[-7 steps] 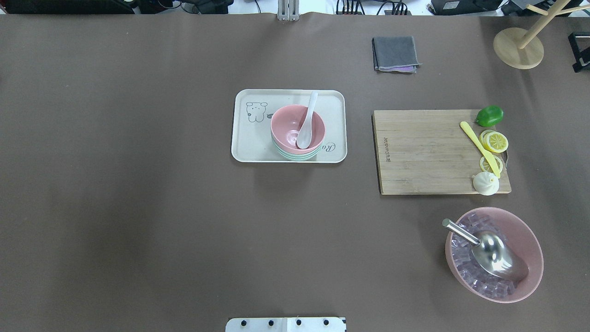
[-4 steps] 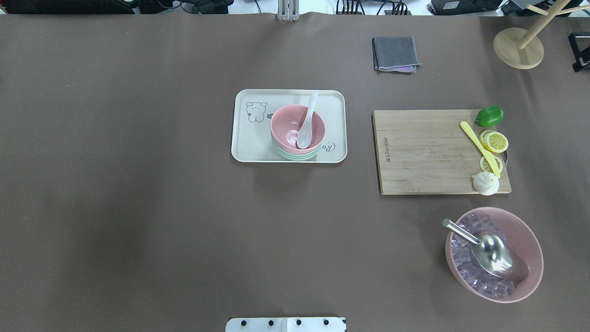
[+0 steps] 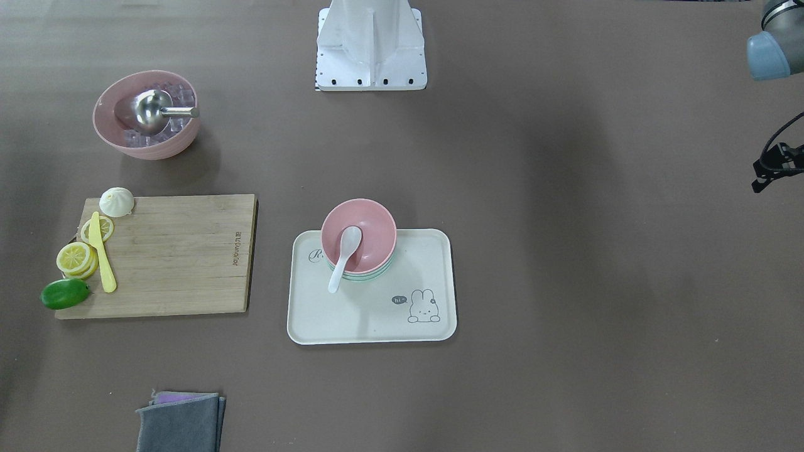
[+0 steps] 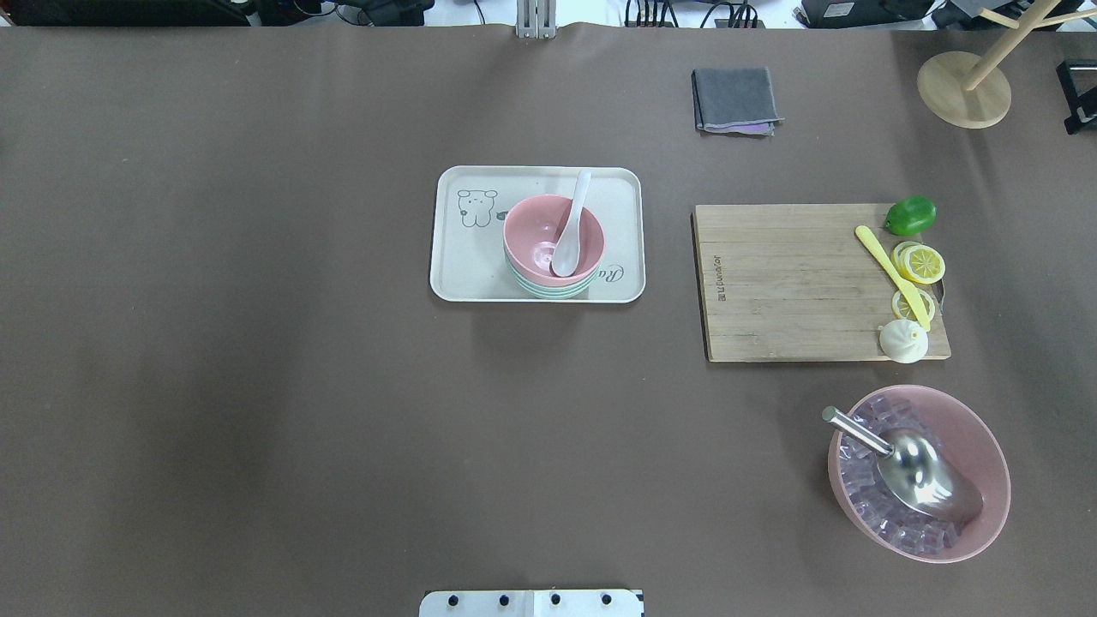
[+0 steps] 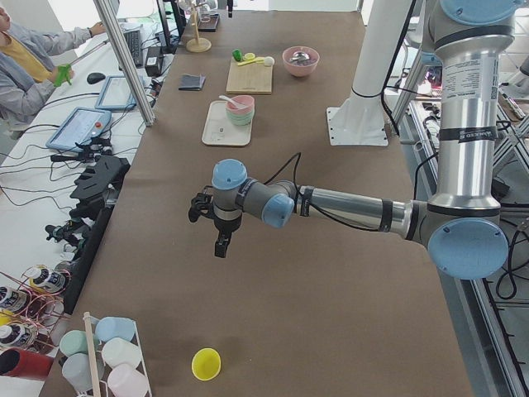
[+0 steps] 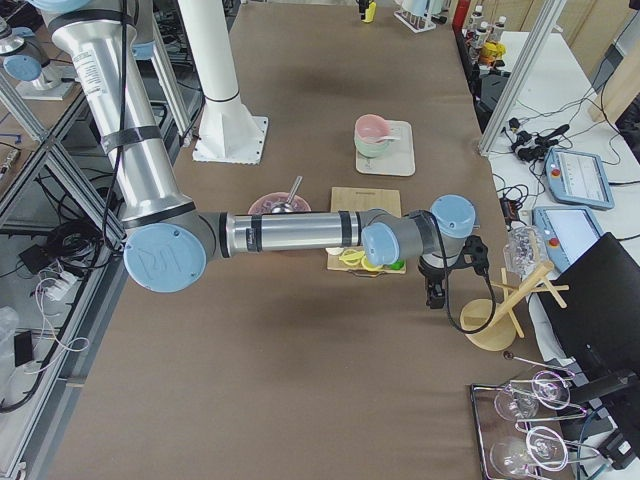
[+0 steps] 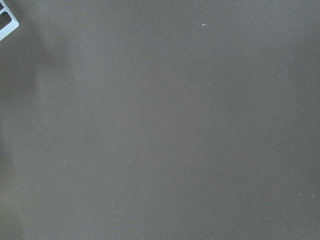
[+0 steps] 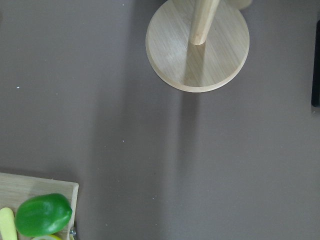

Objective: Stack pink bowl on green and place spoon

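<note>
The pink bowl [image 4: 538,224] sits nested on the green bowl [image 4: 548,290] on the cream tray [image 4: 463,266] at the table's middle; the stack also shows in the front view [image 3: 370,229]. The white spoon [image 4: 570,231] lies in the pink bowl, its handle leaning over the far rim. My left gripper [image 5: 221,244] hangs over bare table far to the left. My right gripper [image 6: 431,297] hangs near the wooden stand, far to the right. Both show only in the side views, and both are open.
A cutting board [image 4: 788,283] with a lime [image 4: 910,215], lemon slices, a yellow knife and a bun lies right of the tray. A large pink bowl [image 4: 986,454] holds ice cubes and a metal scoop. A grey cloth [image 4: 735,100] and a wooden stand [image 4: 964,88] are at the far side.
</note>
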Tool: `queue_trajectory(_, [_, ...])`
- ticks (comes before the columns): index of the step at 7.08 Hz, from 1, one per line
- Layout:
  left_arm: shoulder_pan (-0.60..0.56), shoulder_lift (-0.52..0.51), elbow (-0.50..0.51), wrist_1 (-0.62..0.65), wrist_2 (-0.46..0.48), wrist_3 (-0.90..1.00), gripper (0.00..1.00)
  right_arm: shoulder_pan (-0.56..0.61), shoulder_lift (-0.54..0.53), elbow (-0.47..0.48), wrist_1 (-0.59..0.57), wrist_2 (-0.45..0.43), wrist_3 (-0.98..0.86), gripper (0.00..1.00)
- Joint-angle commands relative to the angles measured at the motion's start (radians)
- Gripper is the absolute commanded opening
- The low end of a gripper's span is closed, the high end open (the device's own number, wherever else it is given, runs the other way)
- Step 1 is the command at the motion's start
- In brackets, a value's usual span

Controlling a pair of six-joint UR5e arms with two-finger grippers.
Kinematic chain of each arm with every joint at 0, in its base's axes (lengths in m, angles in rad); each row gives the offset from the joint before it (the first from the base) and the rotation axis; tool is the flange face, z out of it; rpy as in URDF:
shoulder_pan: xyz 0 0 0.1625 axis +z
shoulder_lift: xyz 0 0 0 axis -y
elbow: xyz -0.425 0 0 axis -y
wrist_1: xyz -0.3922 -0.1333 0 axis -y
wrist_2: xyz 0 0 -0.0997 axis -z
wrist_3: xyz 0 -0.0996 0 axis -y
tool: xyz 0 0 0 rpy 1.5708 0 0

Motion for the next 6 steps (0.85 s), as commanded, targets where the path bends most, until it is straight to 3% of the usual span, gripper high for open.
queue_trajectory(1, [-0.001,0.003,-0.020,-0.001,-0.003,0.001,0.98,0.000,0.003,0.000,0.000,0.002,0.001,1.00])
queue_trajectory(6, [0.001,0.011,-0.035,-0.015,0.003,0.001,0.98,0.000,0.006,0.000,-0.003,0.005,0.001,1.00])
